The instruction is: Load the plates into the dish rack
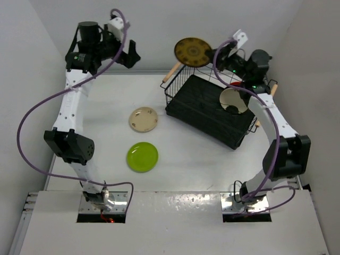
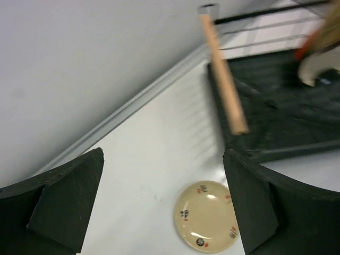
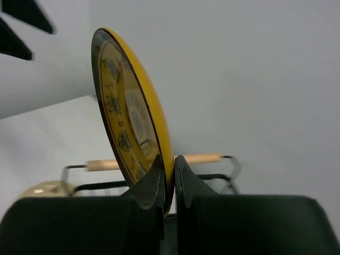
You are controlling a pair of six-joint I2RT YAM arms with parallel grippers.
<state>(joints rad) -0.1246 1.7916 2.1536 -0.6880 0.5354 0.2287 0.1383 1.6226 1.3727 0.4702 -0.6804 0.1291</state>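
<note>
My right gripper (image 1: 211, 56) is shut on the rim of the brown-gold patterned plate (image 1: 192, 51) and holds it upright above the far corner of the black wire dish rack (image 1: 204, 109); the right wrist view shows its fingertips (image 3: 169, 172) pinching the plate (image 3: 130, 114). A cream plate with a dark patch (image 1: 234, 101) stands in the rack, with an orange-red plate (image 1: 236, 84) behind it. The beige speckled plate (image 1: 143, 119) and the lime green plate (image 1: 142, 157) lie on the table. My left gripper (image 1: 129, 54) is open, high over the far left, with the beige plate (image 2: 208, 216) below it.
The rack's wooden rod handles show at its far left (image 1: 171, 73) and at the right by my right arm (image 1: 274, 88). The far-left handle also shows in the left wrist view (image 2: 223, 74). White walls close the table at the back and sides.
</note>
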